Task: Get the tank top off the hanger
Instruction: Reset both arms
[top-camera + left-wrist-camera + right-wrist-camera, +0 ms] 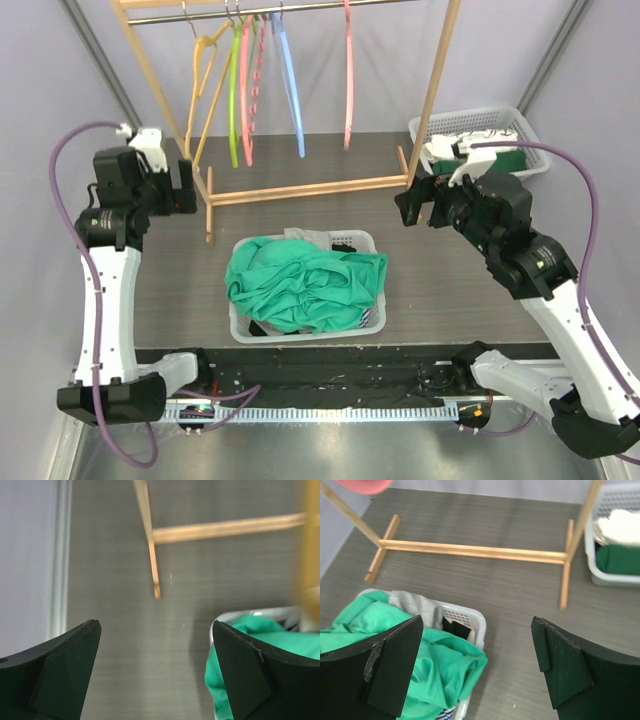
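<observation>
The job looks finished: the hangers on the wooden rack hang bare, the green tank top lies heaped in the white basket on the table, and the left fingers and right fingers stand wide apart, holding nothing.

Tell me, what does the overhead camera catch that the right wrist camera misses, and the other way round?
Only the overhead view shows the row of coloured hangers on the rail, plus both arms, including the left gripper. Only the right wrist view shows the right gripper up close, with the inner faces of its open fingers. Both show the white laundry basket heaped with a green garment, the rack's wooden base bar and the far basket.
</observation>
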Controlling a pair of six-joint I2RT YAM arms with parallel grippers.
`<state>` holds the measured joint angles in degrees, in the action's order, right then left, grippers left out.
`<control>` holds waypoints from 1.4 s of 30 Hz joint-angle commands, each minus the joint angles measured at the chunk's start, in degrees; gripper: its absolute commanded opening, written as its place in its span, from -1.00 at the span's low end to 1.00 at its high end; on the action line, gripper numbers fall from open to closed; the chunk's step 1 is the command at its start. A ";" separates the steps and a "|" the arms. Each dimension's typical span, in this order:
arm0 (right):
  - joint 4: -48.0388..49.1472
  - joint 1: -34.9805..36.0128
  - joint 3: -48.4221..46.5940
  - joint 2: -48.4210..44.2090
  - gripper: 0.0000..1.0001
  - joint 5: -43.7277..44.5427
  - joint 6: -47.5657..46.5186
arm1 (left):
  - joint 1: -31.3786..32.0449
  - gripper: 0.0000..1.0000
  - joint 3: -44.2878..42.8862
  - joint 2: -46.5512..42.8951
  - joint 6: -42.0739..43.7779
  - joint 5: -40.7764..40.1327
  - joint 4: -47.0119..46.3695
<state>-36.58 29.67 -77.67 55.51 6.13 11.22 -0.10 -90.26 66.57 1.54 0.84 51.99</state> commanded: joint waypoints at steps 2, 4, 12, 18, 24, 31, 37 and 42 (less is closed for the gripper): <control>1.07 -0.05 5.05 -6.98 0.99 11.88 2.75 | -7.72 1.00 16.41 -9.87 -4.88 11.11 -10.41; 1.24 0.12 7.34 -6.90 0.99 13.37 3.98 | -8.95 0.99 19.14 -11.36 -5.32 11.11 -11.46; 6.17 -0.05 18.87 1.34 0.99 27.59 11.71 | -10.45 0.99 26.44 -5.05 -7.96 9.44 -12.27; 4.15 0.04 20.01 5.31 1.00 32.36 13.47 | -10.45 0.99 28.81 1.02 -8.39 11.28 -10.68; 2.57 -0.05 20.81 6.02 0.99 34.12 15.58 | -10.54 0.99 31.90 -1.00 -9.27 14.18 -14.80; 2.74 0.04 17.64 6.11 0.99 37.37 14.53 | -10.54 0.99 29.17 -1.43 -15.16 12.43 -18.40; 12.66 0.04 22.02 5.05 0.99 38.78 12.95 | -10.45 0.99 38.57 -5.65 -14.99 9.98 -26.58; 22.48 0.12 26.86 5.05 0.99 40.18 10.58 | -10.19 0.99 44.11 -7.94 -14.55 7.34 -31.94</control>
<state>-25.82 29.65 -54.15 61.73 42.83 23.59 -10.26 -48.73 60.34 -12.75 11.31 27.86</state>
